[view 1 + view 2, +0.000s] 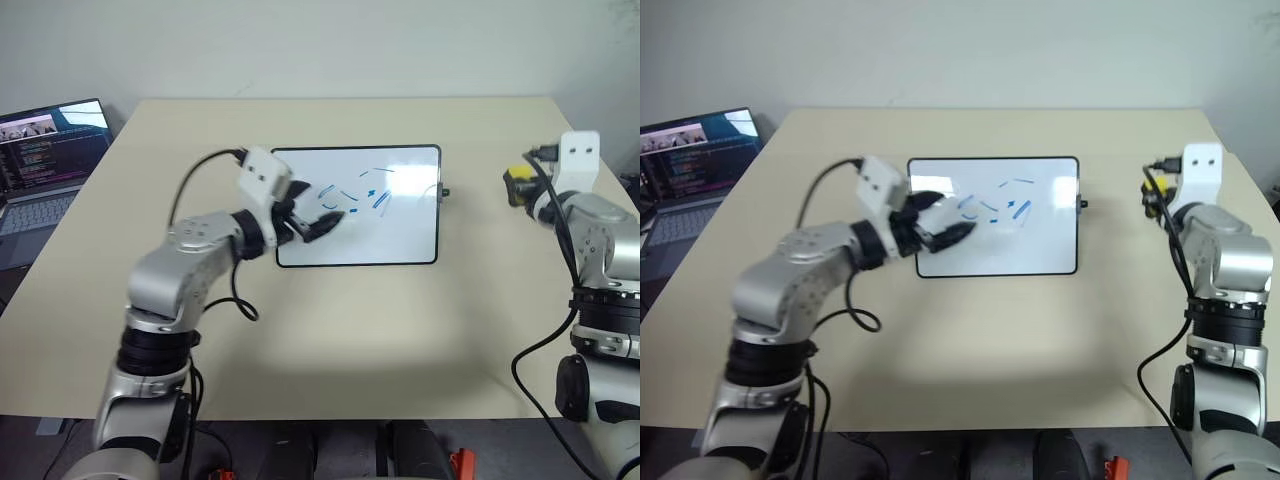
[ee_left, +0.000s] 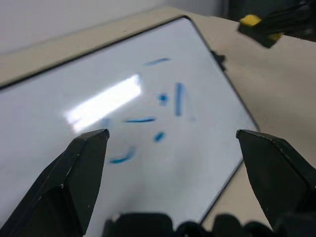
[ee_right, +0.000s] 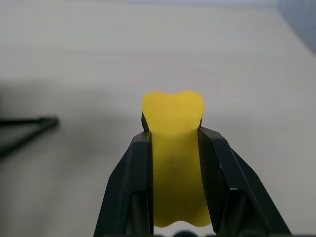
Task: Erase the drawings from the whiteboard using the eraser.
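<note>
On the whiteboard [image 1: 357,205], which lies flat mid-worktop [image 1: 330,350], the blue drawings [image 1: 352,198] all remain, so the wiping looks not yet begun. Right of the whiteboard, well apart from it, the right hand [image 3: 174,132] is clamped on the yellow eraser [image 3: 174,148]; the right wrist view shows it pinched between both fingers. Over the whiteboard's left part hovers the left hand [image 2: 173,136], jaws spread and empty.
</note>
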